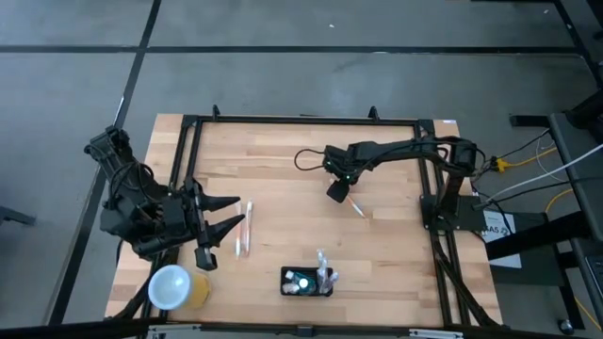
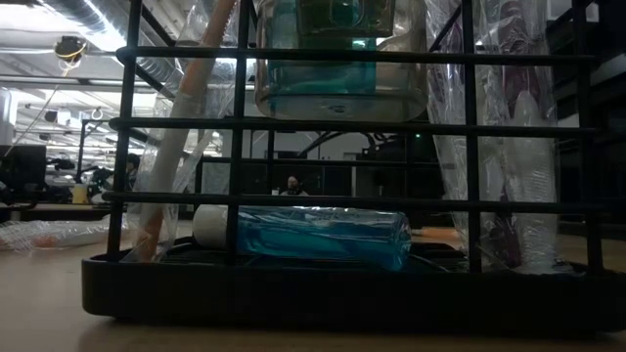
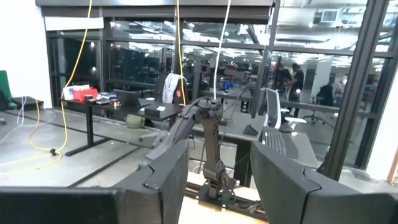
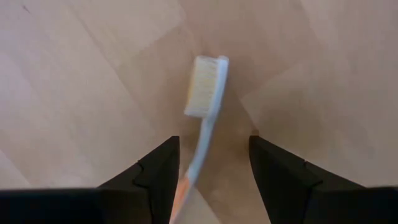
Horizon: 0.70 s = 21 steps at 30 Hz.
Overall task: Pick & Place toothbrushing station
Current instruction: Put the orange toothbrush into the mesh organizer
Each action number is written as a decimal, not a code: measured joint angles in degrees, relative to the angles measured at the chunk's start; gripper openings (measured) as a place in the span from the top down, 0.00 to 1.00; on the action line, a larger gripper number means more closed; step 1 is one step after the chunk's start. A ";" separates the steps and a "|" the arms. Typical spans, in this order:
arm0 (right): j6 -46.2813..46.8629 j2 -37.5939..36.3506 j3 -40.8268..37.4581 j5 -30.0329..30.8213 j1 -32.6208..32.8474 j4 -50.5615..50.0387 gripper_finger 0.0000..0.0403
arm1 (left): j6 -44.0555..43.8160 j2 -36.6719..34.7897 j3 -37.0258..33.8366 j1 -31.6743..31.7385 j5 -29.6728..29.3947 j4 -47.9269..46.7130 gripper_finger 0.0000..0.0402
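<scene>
The toothbrushing station (image 1: 307,282), a small black box with rounded corners, stands near the front edge of the wooden table (image 1: 283,160), about midway along it. The low view looks through its black bars at close range: a blue bottle with a white cap (image 2: 303,235) lies flat on its floor, a clear jar of blue liquid (image 2: 337,59) sits above it, and clear plastic-wrapped items (image 2: 504,147) lean upright on either side.

At the front left corner stands a yellow cup with a round white top (image 1: 173,286). Just behind it the left claw (image 1: 220,215) hangs over the table's left side with its fingers spread wide and nothing between them. Two wrapped toothbrushes (image 1: 243,230) lie side by side just beyond its fingertips.

Farther back and right of centre, the right claw (image 1: 337,191) points down at the table, its fingers set wide apart and straddling a loose toothbrush (image 4: 205,118) without touching it. The bristle head lies clear of the fingertips, and the handle runs back between the fingers (image 4: 155,171).
</scene>
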 joint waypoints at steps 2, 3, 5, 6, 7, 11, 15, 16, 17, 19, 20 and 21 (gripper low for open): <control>1.05 -0.30 -1.03 0.13 0.41 1.30 0.52 | 1.17 0.00 0.53 0.00 0.00 -0.01 0.58; 1.60 -0.37 -1.39 0.23 0.66 1.83 0.52 | 1.79 0.00 0.84 0.00 0.02 -0.13 0.58; 2.32 -0.42 -1.72 1.05 1.23 2.58 0.54 | 2.69 0.00 1.34 0.00 0.02 -0.07 0.58; 2.51 -0.41 -1.75 1.53 1.50 2.86 0.56 | 3.04 0.00 1.55 0.00 0.00 -0.10 0.58; 2.86 -0.42 -1.82 1.99 1.78 3.14 0.59 | 3.32 0.00 1.73 0.00 0.00 -0.18 0.58; 2.64 -0.30 -1.88 2.37 2.52 5.02 0.80 | 3.43 0.00 1.96 -0.02 0.04 -0.25 0.58; 1.53 -0.37 -1.91 -0.12 3.50 8.67 0.96 | 3.53 0.00 1.96 -0.92 -0.30 -0.25 0.58; 2.12 -0.60 -2.00 -1.68 3.77 9.40 0.96 | 3.54 0.00 1.96 -1.21 -0.72 -0.25 0.58; 2.50 -1.14 -2.05 -2.72 4.23 10.18 0.96 | 3.58 0.00 1.96 -1.59 -1.25 -0.25 0.58; 3.58 -3.86 -2.10 -3.85 5.58 11.87 0.98 | 4.35 0.00 1.96 -2.47 -2.73 -0.14 0.58; 4.22 -5.79 -2.08 -3.43 6.46 13.41 0.98 | 4.78 0.00 1.96 -2.94 -3.47 0.04 0.58; 5.29 -7.97 -2.06 -1.92 7.58 14.97 0.98 | 5.09 0.00 1.96 -3.46 -4.23 0.16 0.58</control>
